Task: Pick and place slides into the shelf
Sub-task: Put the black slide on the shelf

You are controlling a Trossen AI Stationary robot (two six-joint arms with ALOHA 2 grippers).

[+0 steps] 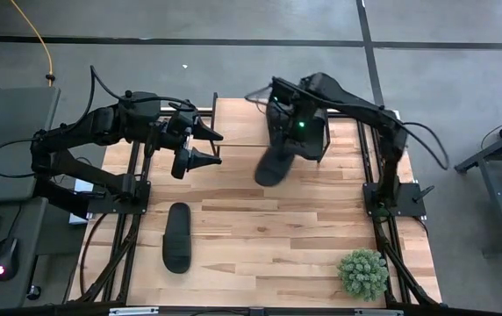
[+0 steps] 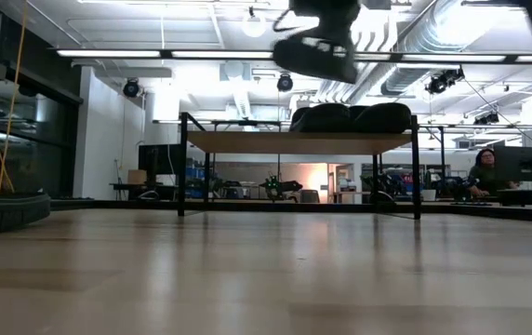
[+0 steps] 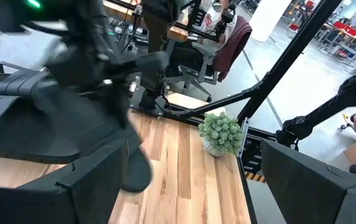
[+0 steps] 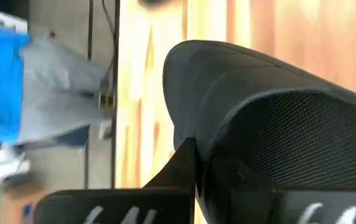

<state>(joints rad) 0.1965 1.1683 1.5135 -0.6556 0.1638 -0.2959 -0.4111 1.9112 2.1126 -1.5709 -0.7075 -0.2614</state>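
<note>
Your right gripper (image 1: 288, 140) is pinching a slide (image 1: 276, 162) by its strap end and carrying it in the air near the shelf (image 1: 242, 123); in the right wrist view the ribbed strap (image 4: 302, 134) fills the frame with the fingers clamped against it, and the toe hangs down toward the tabletop (image 1: 277, 228). From the low view, the carried slide (image 2: 317, 56) rides above the shelf top (image 2: 299, 141), where two slides (image 2: 350, 117) already sit toward the right half. So steer for the bare left part of the shelf top, level the sole before you lower it, and keep the drooping toe clear of the shelf edge and of the pair already there; a nudge could likely slide them off. Release only once the sole lies flat on the wood. Your left gripper (image 1: 200, 149) hovers with its fingers spread over the near-left corner of the shelf, close to your likely landing spot, so move it back or hold it steady to avoid a clash. One more slide (image 1: 177, 237) lies flat on the tabletop toward the front left, well apart from the shelf, waiting for a later trip. The small plant (image 1: 362, 274) at the front right is out of your path.
</note>
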